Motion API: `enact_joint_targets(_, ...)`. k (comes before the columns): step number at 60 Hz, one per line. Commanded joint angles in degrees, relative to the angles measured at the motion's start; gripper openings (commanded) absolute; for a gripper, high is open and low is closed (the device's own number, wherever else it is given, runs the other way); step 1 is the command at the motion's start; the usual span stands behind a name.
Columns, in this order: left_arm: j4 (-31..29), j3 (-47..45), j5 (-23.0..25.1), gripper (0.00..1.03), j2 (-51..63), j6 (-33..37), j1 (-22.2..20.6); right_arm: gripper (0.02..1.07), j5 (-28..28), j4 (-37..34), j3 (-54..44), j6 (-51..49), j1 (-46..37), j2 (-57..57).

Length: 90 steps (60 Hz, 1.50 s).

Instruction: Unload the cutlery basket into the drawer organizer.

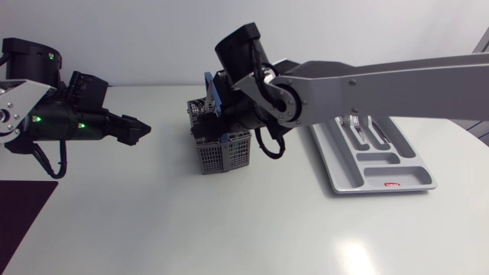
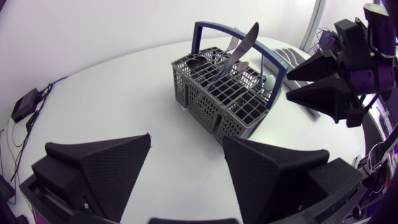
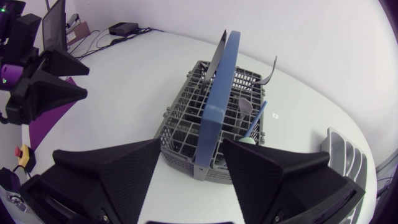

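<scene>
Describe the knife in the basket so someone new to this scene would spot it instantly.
In the middle of the table stands a grey basket with a blue handle. Of the cutlery in it, the knife is the flat, plain blade rising highest, slanting up beside the handle. The fork nearby ends in tines, and the spoon sits lower.

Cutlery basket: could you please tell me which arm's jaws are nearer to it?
Right. The right arm has its jaws open just beside the basket, pointing at it. The left arm has its jaws well apart from it on the other side, with bare table between.
</scene>
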Motion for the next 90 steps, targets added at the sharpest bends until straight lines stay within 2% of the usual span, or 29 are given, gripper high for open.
enact_joint_targets(1, 0.77, -1.41, 0.65, 0.96, -1.0, 1.16, -1.02, 0.48, 0.55, 1.85, 1.52, 1.66, -0.74, 3.23)
enact_joint_targets(12, 1.83, -2.11, 0.74, 0.96, -1.61, 1.16, -1.98, 0.3, 0.73, 4.4, 2.49, -0.01, -1.45, 6.48)
enact_joint_targets(17, 2.09, -2.29, 0.74, 0.96, -1.87, 1.16, -1.98, 0.27, 1.08, 6.16, 2.31, -1.16, -1.71, 7.27)
enact_joint_targets(38, 2.44, -3.26, 0.74, 0.96, -2.49, 2.03, -1.98, 0.24, 0.55, 6.6, -3.93, -5.2, -2.15, 2.26)
enact_joint_targets(50, 2.79, -3.61, 0.74, 0.96, -2.84, 2.74, -1.98, 0.24, -2.7, 6.6, -15.7, -9.16, -2.68, -9.34)
enact_joint_targets(60, 4.37, -4.4, 1.44, 0.96, -2.58, 3.53, -1.98, 0.24, -8.24, 5.02, -25.2, -13.37, -6.46, -20.68)
enact_joint_targets(64, 5.08, -4.14, 2.49, 0.96, -1.43, 3.53, -2.07, 0.31, -9.03, 4.93, -27.22, -14.17, -7.42, -23.31)
enact_joint_targets(66, 5.6, -3.78, 3.11, 0.96, -0.2, 3.44, -2.07, 0.47, -9.38, 4.58, -27.83, -14.52, -7.51, -24.63)
enact_joint_targets(68, 5.6, -2.64, 3.28, 0.96, 1.55, 3.35, -2.25, 0.71, -9.99, 4.05, -28.27, -14.69, -7.42, -26.39)
enact_joint_targets(70, 5.6, -1.59, 3.37, 0.96, 3.31, 3.26, -2.51, 0.87, -9.99, 3.7, -28.71, -14.69, -7.25, -28.06)
enact_joint_targets(71, 5.6, -0.8, 3.37, 0.96, 4.45, 3.26, -2.42, 0.92, -10.08, 3.26, -28.8, -14.6, -6.98, -29.2)
enact_joint_targets(87, 6.48, 9.4, 4.43, 0.94, 19.75, 3.0, -4.0, 0.93, -10.17, -1.31, -34.16, -14.52, -5.31, -45.9)
enact_joint_targets(90, 7.54, 10.98, 4.43, 0.91, 22.03, 3.0, -4.53, 0.88, -10.17, -1.75, -36.18, -14.6, -6.28, -48.01)
